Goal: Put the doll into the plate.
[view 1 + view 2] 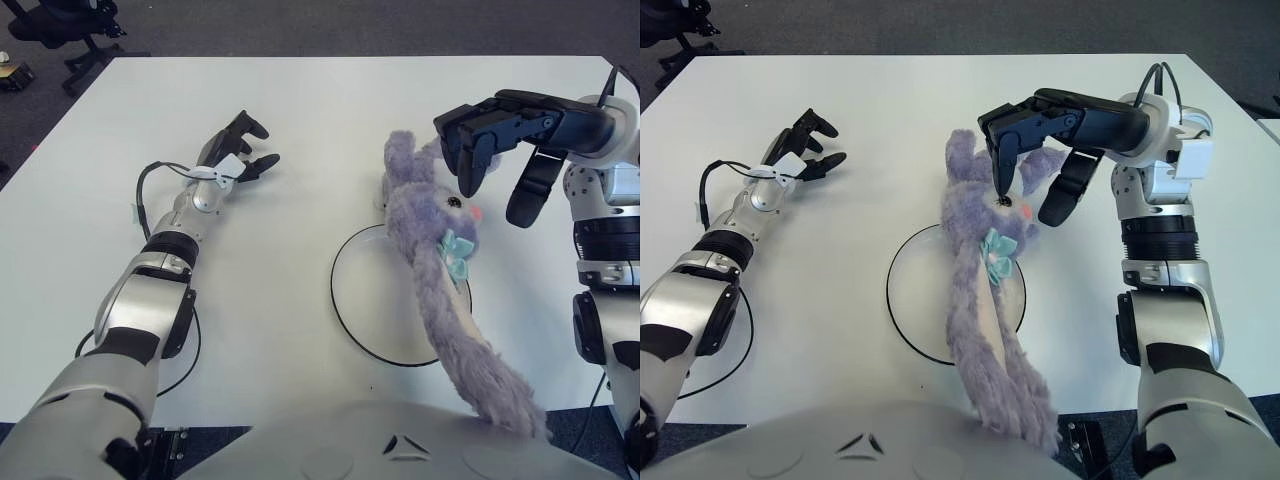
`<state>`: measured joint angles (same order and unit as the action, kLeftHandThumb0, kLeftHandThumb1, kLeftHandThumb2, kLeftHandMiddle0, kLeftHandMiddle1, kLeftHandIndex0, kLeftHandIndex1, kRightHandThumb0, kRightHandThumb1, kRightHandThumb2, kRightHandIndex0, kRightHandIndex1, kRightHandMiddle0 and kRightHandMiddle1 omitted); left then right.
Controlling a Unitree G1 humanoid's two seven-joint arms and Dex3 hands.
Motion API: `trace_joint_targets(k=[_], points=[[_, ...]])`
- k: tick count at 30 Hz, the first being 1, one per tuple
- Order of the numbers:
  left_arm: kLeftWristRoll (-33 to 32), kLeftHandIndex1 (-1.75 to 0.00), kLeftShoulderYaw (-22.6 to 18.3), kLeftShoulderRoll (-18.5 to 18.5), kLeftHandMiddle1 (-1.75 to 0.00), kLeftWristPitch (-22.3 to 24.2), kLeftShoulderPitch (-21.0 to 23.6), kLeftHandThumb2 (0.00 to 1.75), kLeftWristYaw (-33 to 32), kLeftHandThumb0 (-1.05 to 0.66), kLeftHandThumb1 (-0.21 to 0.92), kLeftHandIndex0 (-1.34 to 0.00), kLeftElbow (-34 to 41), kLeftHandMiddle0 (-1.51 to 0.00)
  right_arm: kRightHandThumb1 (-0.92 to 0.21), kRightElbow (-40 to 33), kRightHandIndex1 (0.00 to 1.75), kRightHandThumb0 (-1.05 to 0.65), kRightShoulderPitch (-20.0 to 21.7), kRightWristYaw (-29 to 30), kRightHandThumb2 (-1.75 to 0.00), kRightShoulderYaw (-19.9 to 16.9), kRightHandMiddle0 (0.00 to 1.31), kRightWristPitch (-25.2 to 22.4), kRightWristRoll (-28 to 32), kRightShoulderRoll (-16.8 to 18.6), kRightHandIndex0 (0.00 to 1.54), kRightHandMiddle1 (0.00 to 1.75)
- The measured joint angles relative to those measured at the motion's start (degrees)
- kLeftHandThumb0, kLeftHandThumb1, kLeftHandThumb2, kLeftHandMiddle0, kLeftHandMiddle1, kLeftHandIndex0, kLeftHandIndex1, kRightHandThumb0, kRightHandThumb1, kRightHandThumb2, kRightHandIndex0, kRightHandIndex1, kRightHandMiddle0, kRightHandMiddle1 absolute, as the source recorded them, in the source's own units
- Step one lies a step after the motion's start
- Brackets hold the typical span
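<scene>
So here's where things sit: my right hand (pixel 1032 170) is up over the far right part of the white bench (pixel 300 110), fingers spread apart and holding nothing. The dark fingertips (pixel 998 160) hang right by the doll's head, and from the right eye view one of them looks like it's about touching the top of the head, but I honestly can't tell if there's contact or just overlap.

The doll (pixel 430 270) is a fuzzy purple bunny with long ears, a little teal bow at its neck and a pink nose. It's stretched out long: the head and ears sit at the far rim of the plate (pixel 350 300), the body drapes across the plate's right half, and the legs run off the near rim toward my chest. So it's partly on the plate, not fully inside. The plate itself is white with a thin dark rim, sitting on the bench a bit right of centre.

My left hand (pixel 238 150) is way off on the left side of the bench, well apart from the plate and doll. Fingers are loosely spread, gripping nothing, with a black cable (pixel 150 180) looping along the forearm behind it.

There's an office chair base (pixel 60 30) on the dark floor past the bench's far left corner.
</scene>
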<state>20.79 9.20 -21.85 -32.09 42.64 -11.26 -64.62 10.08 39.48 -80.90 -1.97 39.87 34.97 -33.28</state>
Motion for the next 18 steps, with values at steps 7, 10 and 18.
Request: trace_joint_targets(k=[7,10,18], points=[[0.01,-1.47,0.01,0.00,-1.60,0.01,0.01,0.39,-0.03,-0.01,0.92,-0.24,0.00,-0.37,-0.66,-0.85,1.44,-0.01,-0.27,-0.02,-0.69,-0.42,0.42,0.16,-0.36,0.00,0.60,1.43],[0.01,-1.47,0.01,0.00,-1.60,0.01,0.02,0.39,-0.03,-0.01,0.92,-0.24,0.01,-0.37,-0.71,-1.02,1.41,-0.01,-0.27,-0.01,-0.60,-0.51,0.40,0.17,-0.45,0.00,0.60,1.43],[0.04,-1.47,0.12,0.07,-1.60,0.04,0.04,0.39,-0.03,-0.01,0.92,-0.24,0.04,-0.38,-0.91,-2.46,1.30,-0.01,-1.31,3.15,-0.29,-0.74,0.27,0.36,-7.12,-1.57,0.59,1.48]])
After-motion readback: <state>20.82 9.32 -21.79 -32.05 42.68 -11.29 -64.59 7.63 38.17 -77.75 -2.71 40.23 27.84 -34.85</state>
